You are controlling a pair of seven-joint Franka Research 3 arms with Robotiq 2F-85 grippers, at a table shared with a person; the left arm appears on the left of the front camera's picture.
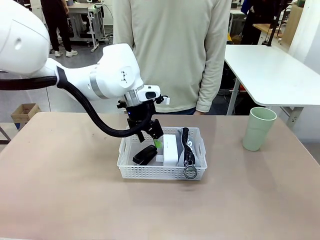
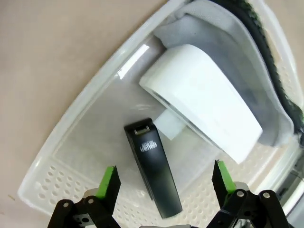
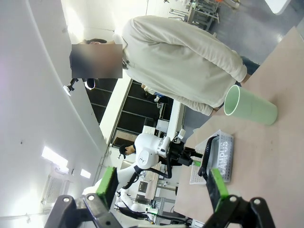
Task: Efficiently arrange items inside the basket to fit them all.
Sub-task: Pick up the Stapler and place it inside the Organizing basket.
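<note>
Because the pouch point(image 1: 194, 150) lines one wall of the basket point(image 1: 160, 174) with the white device point(image 1: 171, 149) tucked against it, seemingly to save room, we hover our left gripper point(image 1: 154, 137) wide open over the stapler point(image 1: 144, 155) lying inside, the cup point(image 1: 259, 128) well apart on the table point(image 1: 75, 190).

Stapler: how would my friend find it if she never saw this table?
Look at the brown table and find the white basket in its middle. At the basket's left end lies the stapler, beside a white boxy device. It is the only small, slim, all-black thing there.
</note>
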